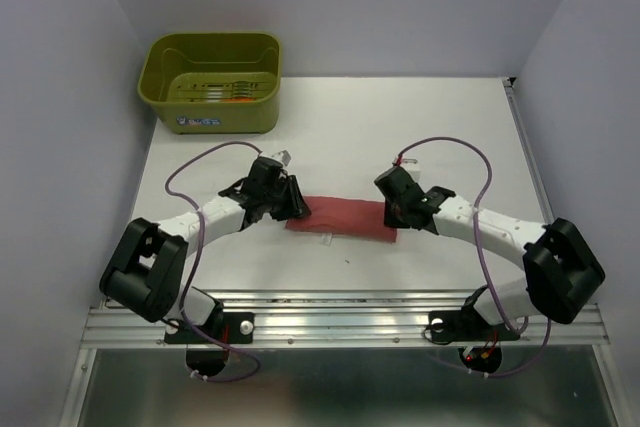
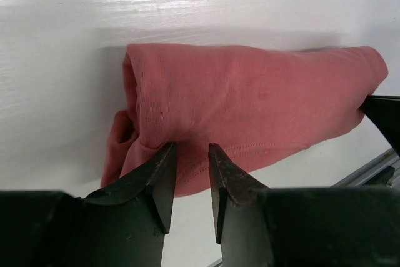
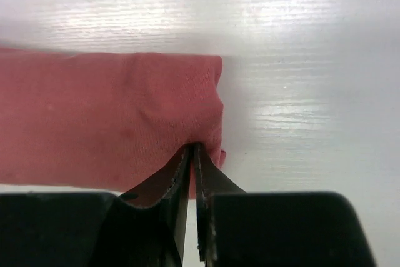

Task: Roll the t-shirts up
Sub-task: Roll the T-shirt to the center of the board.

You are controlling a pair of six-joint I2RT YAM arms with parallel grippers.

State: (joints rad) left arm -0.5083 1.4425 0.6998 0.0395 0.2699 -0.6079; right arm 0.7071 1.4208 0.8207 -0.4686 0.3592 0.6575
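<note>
Overhead, we see the rose t-shirt lying as a long, narrow band across the white desk, near the front edge, with the left gripper at its left end and the right gripper at its right end. We judge that the arms take one end each so the band stays straight and even while it is rolled. The olive tub stands well apart at the far left corner; what lies in it is too small for us to tell. From the left wrist, we look along the t-shirt, whose layers fold over at the left end. The left gripper has its jaws parted, tips resting on the near hem with no cloth bunched between them, so we read it as released, placed to steady or take that edge. From the right wrist, the right gripper is clenched on the near corner of the t-shirt. Creases run into the narrow slit between the jaws, a pinch that probably lets that end be lifted and turned.
</note>
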